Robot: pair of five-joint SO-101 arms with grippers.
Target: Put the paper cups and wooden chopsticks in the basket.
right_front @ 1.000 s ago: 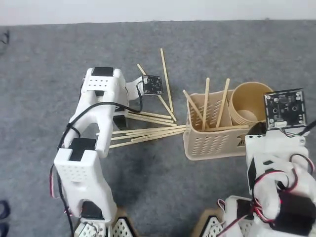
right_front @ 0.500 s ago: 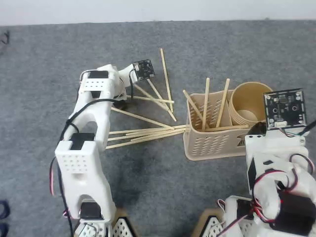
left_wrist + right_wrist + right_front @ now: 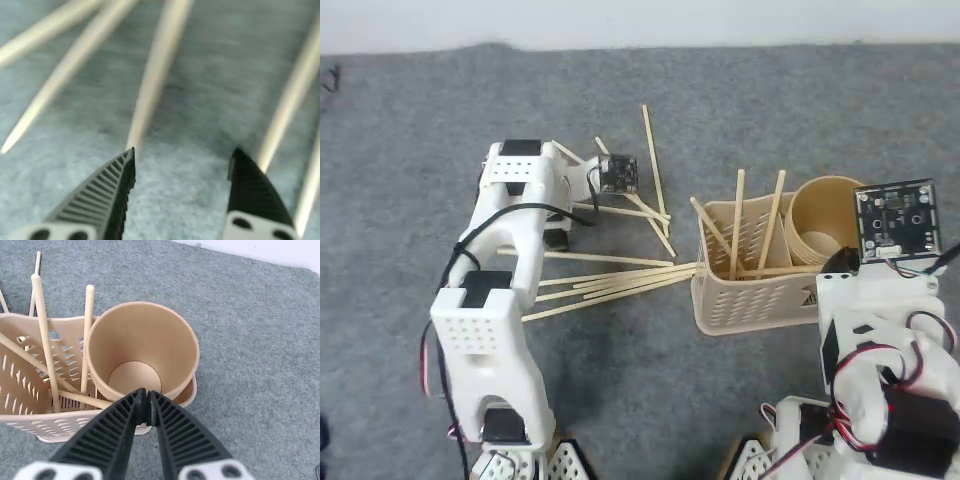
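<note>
Chopsticks (image 3: 620, 280): several loose ones lie fanned on the grey carpet (image 3: 420, 150) between the left arm and the basket (image 3: 750, 295); the tips of the lower bunch reach the basket's wall. More of them stand leaning inside the basket (image 3: 737, 215), sticking out above the rim, with one lying across

Paper cups (image 3: 825, 225): nested stack, upright, open end up, in the end of the basket nearest the right arm. In the right wrist view the stack (image 3: 145, 350) sits tight against the basket (image 3: 30, 405) wall, leaning sticks just beside it

Left gripper (image 3: 182, 152): jaws wide apart, low over the carpet among the loose sticks, only carpet between them. One stick's end (image 3: 150, 100) stops right at one fingertip, another runs just past the other fingertip. Not gripping anything

Right gripper (image 3: 147, 392): jaws pinched to a sliver, nothing held, hanging above the near rim of the cup stack
</note>
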